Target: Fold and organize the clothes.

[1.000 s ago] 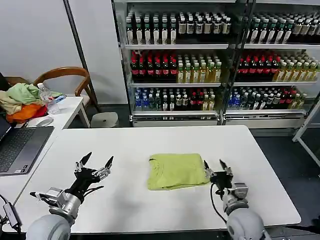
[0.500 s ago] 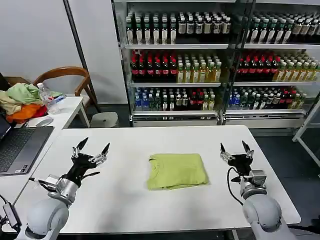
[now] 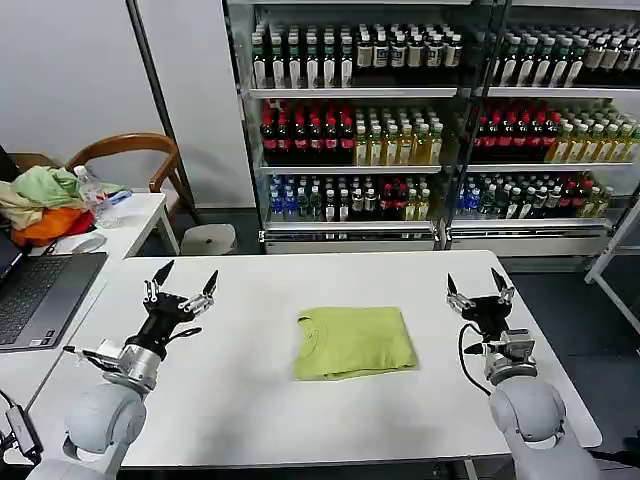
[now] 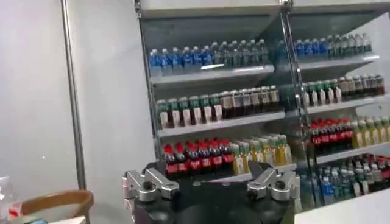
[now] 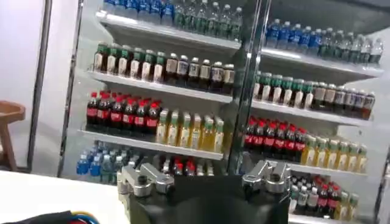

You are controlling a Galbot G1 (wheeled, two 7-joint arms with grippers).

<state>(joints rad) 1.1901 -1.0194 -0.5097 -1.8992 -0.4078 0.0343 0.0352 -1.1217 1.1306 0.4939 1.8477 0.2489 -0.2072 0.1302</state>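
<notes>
Shelves of bottled drinks (image 3: 400, 130) line the back of the room, and in front of them stands a white table (image 3: 250, 400). The lime yellow-green T-shirt (image 3: 353, 341) lies near the table's middle, folded into a compact rectangle with its neckline toward the robot's left. The left gripper (image 3: 180, 286) is raised above the table well to the shirt's left, fingers spread wide and holding nothing. The right gripper (image 3: 478, 288) is raised well to the shirt's right, likewise spread wide and empty. Both wrist views look out at the drink shelves, each showing its own gripper's parted finger bases.

Judging by the neat bundle, the folding looks essentially done, and the step in hand appears to be clearing the arms away. To do it well, both arms should keep high and apart from the cloth so no finger snags an edge. A pile of other garments (image 3: 40, 200) sits on the side desk (image 3: 140, 215) beside a laptop (image 3: 40, 295).
</notes>
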